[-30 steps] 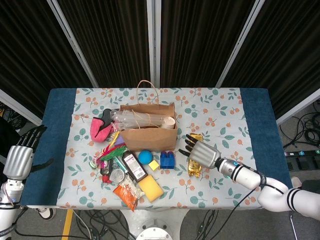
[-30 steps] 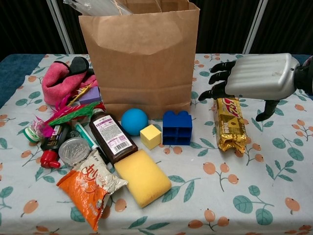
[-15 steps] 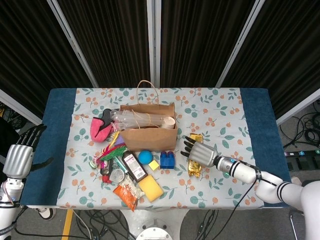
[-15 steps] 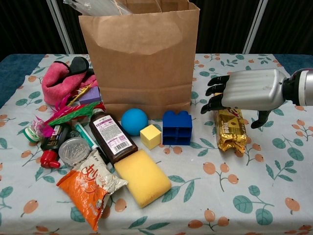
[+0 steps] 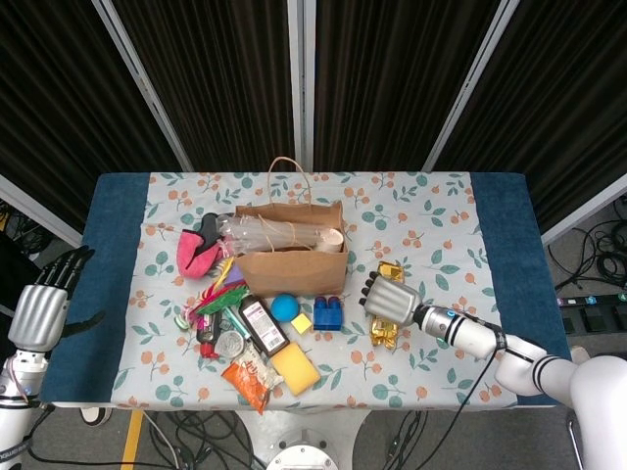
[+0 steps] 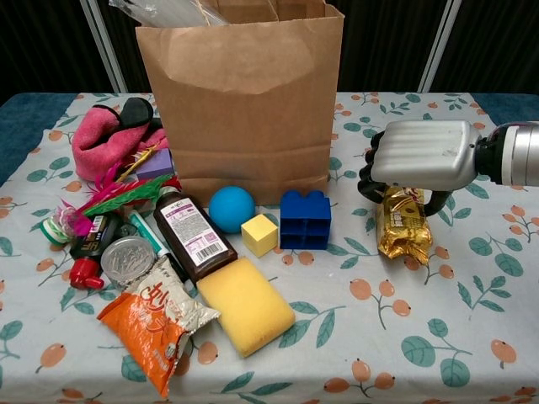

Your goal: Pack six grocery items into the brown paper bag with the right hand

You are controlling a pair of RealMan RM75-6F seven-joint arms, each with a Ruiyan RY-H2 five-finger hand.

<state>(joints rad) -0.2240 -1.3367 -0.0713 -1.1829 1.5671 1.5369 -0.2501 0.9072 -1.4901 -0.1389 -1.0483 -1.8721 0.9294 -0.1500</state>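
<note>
The gold foil snack packet lies on the table, right of the brown paper bag. The right hand has dropped onto it, and its fingers, spread a moment ago, now curl around the packet's middle. The left hand hangs open beyond the table's left edge.

We see matt brown paper bag, shiny crinkled gold foil packet, brushed-metal-look right hand with black glossy fingers, porous matt yellow sponge, glossy plastic blue block, printed floral cloth tablecloth.
</note>
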